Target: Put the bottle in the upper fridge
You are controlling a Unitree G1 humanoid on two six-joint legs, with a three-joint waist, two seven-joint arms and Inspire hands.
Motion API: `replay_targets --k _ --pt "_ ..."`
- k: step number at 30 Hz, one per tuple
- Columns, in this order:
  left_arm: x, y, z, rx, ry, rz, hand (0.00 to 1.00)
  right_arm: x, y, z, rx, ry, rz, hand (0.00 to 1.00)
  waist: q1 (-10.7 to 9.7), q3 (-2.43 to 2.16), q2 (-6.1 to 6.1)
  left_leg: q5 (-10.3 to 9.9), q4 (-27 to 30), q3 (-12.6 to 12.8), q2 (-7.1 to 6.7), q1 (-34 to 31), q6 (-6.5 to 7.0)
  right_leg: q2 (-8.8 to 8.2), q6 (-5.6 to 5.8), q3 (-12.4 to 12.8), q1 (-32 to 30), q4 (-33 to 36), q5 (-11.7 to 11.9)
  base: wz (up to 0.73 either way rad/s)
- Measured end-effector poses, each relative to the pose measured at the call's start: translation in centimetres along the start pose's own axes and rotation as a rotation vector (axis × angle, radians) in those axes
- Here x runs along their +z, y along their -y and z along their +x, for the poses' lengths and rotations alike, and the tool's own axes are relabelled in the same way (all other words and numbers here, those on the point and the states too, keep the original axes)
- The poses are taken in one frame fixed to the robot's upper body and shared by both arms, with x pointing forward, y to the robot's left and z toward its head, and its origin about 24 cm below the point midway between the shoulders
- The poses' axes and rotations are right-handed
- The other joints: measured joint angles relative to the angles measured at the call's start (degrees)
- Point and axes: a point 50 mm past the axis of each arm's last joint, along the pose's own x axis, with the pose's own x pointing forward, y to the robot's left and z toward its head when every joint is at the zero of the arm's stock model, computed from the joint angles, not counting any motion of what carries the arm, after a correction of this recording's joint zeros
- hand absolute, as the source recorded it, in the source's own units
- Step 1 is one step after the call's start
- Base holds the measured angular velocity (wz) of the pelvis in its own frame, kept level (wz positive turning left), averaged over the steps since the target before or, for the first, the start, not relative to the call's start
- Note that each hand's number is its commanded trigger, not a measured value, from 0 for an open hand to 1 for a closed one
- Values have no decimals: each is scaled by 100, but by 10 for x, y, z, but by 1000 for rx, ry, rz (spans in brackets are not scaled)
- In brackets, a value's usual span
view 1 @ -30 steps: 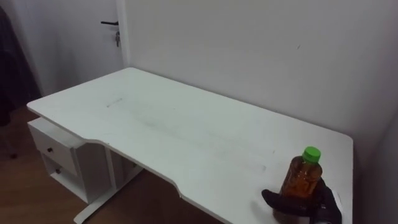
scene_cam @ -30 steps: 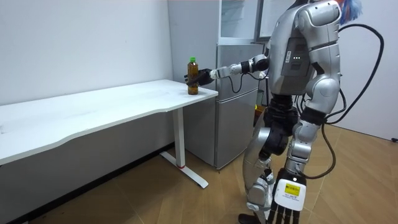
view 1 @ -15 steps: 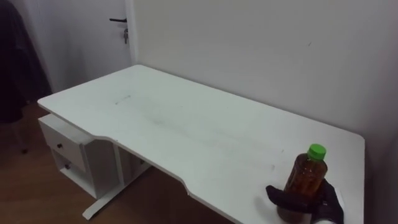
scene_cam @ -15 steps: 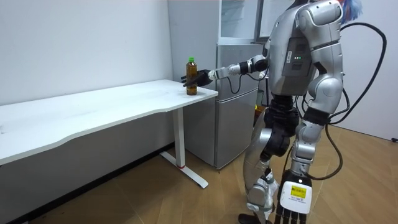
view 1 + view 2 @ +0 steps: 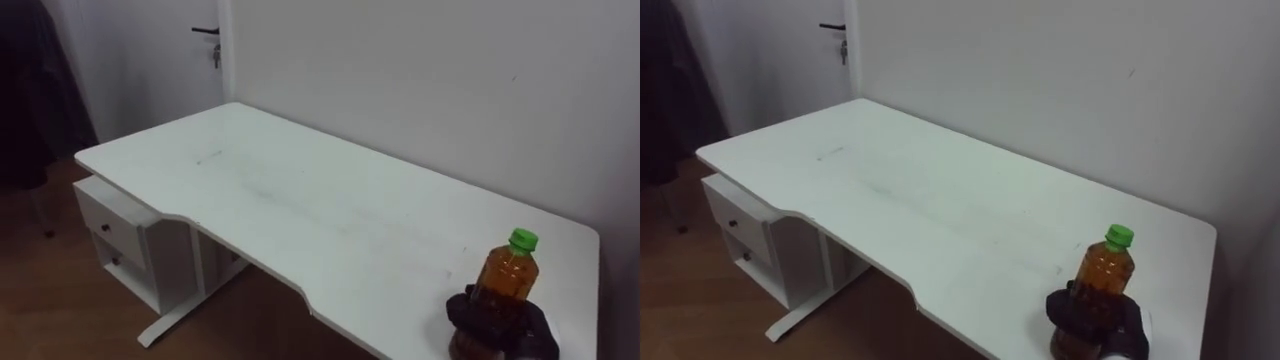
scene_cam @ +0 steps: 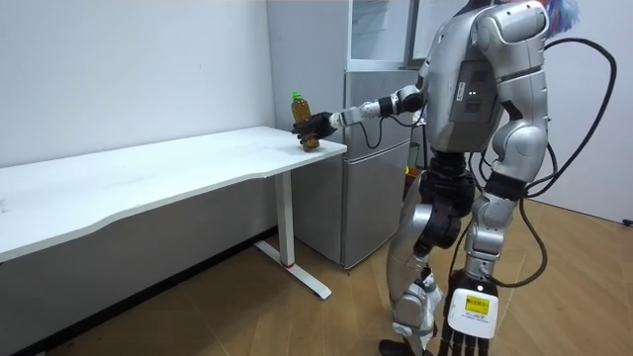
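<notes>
An amber bottle (image 5: 505, 275) with a green cap stands at the right end of the white desk (image 5: 300, 200), near its front corner. My right hand (image 5: 497, 322) is shut on the bottle's lower half, dark fingers curled round it. In the room view the bottle (image 6: 302, 117) leans a little toward the room view's left, held by my outstretched right hand (image 6: 318, 126) over the desk's corner. My left hand (image 6: 463, 339) hangs at my side, fingers straight. I stand in front of the desk and the grey fridge (image 6: 374, 158), whose upper compartment (image 6: 381, 30) rises behind my arm.
A white drawer unit (image 5: 120, 235) sits under the desk's left end. A wall runs behind the desk, with a door (image 5: 190, 50) at the far left. Wooden floor lies before the desk.
My right hand's fingers have curled round the bottle, which now leans slightly. The eye view has shifted a little to the left and down.
</notes>
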Motion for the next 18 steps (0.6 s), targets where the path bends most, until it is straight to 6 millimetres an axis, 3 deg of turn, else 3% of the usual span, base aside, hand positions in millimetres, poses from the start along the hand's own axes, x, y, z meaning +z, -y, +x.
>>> replay_targets --k 6,8,12,14,16,18 --pt "5 -4 1 8 35 -37 0 4 -4 -1 74 9 15 100 -137 -4 19 4 -25 124 12 24 4 10 35 72 -1 -69 -22 -9" --pt "4 -4 1 9 40 -41 0 10 -3 0 110 28 16 100 -224 -10 12 6 -94 206 12 123 9 9 45 201 3 -48 -28 -22" --pt "-1 -11 2 31 24 -89 0 36 -5 -6 176 131 18 100 -402 -34 -30 8 -218 373 18 286 13 8 63 347 6 17 -39 -24" --pt "-4 -15 2 47 17 -103 0 53 -2 -13 228 208 13 100 -481 -83 -91 8 -293 518 38 399 13 23 62 423 26 22 -40 -28" --pt "-4 -17 2 53 20 -116 0 68 1 -16 259 270 16 100 -691 -96 -117 2 -289 522 38 420 21 36 67 449 93 -18 -32 -8" --pt "-1 -20 3 60 34 -115 0 84 6 -20 264 329 20 100 -770 -93 -143 2 -307 547 39 470 22 75 90 531 111 -83 -10 -11"
